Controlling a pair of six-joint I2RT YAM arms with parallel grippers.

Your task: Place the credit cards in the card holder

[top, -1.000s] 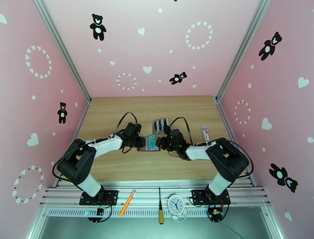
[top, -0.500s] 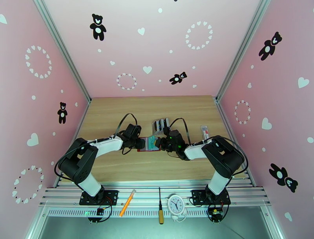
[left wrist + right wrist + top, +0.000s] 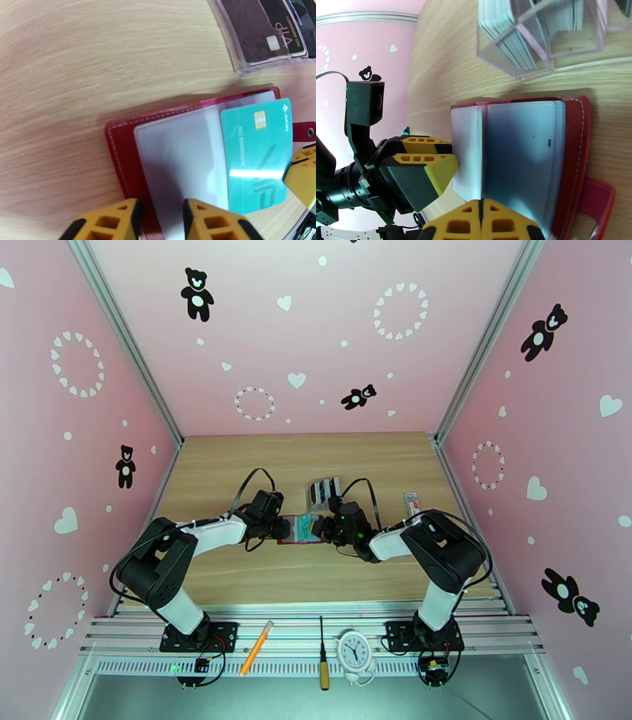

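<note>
The card holder (image 3: 118, 158) is lying open on the surface (image 3: 79, 59) at the centre of the left wrist frame. It is dark red with pale stitching, and its clear pockets are facing up. The right jaws are pinching the teal card (image 3: 256, 158) by its lower-right corner, flat over the right-hand pocket. The left jaws are standing narrow astride the holder's left edge; I cannot tell whether they are gripping it. The card probably needs feeding leftward, level, under the pocket lip while the holder is being pinned.
</note>
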